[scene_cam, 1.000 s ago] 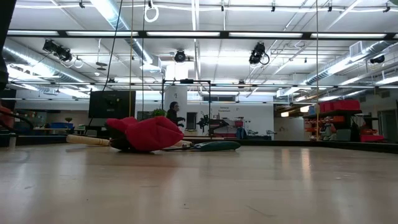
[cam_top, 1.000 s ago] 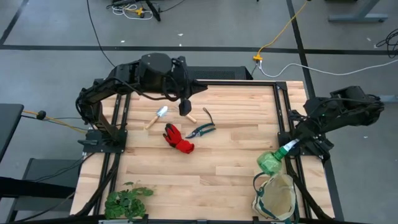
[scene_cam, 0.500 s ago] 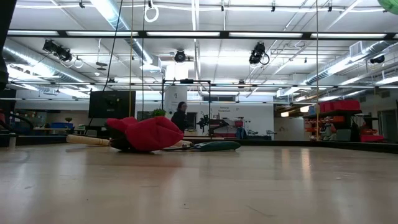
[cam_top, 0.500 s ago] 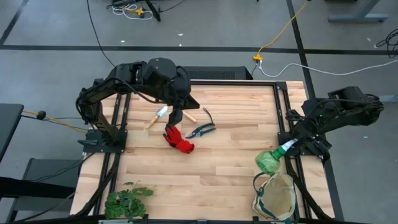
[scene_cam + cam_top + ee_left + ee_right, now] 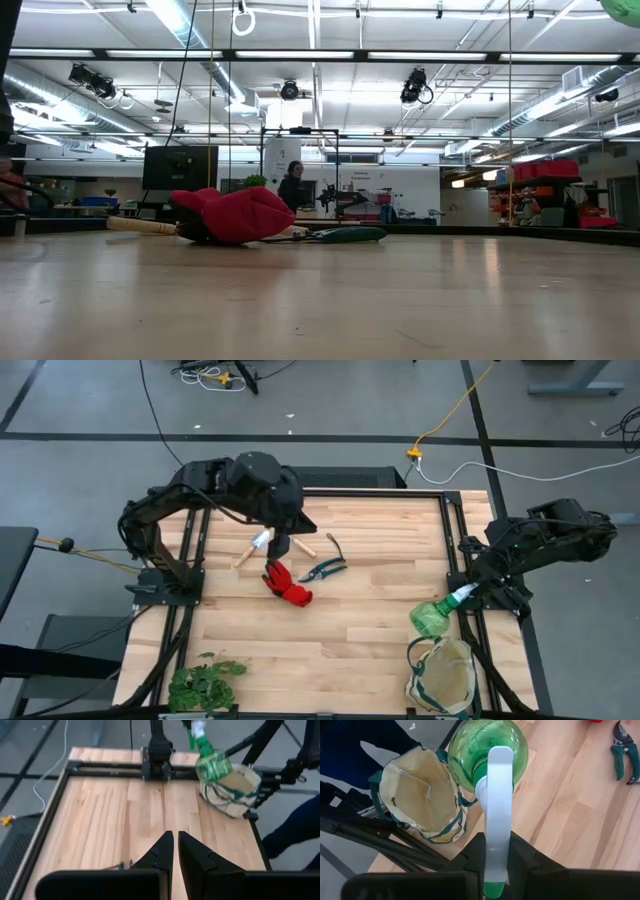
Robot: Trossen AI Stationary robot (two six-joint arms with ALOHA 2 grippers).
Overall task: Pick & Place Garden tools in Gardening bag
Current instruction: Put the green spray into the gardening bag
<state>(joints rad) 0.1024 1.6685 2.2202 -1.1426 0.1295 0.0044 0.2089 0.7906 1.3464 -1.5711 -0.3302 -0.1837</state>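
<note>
My right gripper [image 5: 497, 865] is shut on the green spray bottle [image 5: 432, 618], held above the table's right edge just beyond the cream gardening bag [image 5: 443, 675]. The bag stands open at the near right corner. The trowel [image 5: 256, 546], a wooden rake handle [image 5: 307, 549], dark pruning shears [image 5: 325, 569] and the red glove [image 5: 287, 582] lie on the table at the far left middle. My left gripper [image 5: 175, 851] hangs shut above them, tipped downward, holding nothing. The low view shows the glove [image 5: 235, 215] and the shears [image 5: 345, 235]. My right gripper pinches the bottle's white spray head [image 5: 498, 827] between its two fingers. The fingers slant down from the table's right side and lie along the head. The green body [image 5: 487, 755] sticks out past the fingertips, lifted clear of the table beside the bag's open mouth [image 5: 420, 800].
A leafy green plant bunch [image 5: 205, 682] lies at the near left corner. Black frame rails [image 5: 470, 640] run along the table's left and right sides. Bare wood [image 5: 370, 620] lies between the tools and the bag. A person stands far off in the room [image 5: 292, 185].
My left gripper has sunk a little and tipped from nearly level to pointing down over the trowel and rake, staying shut. The tools have not moved.
</note>
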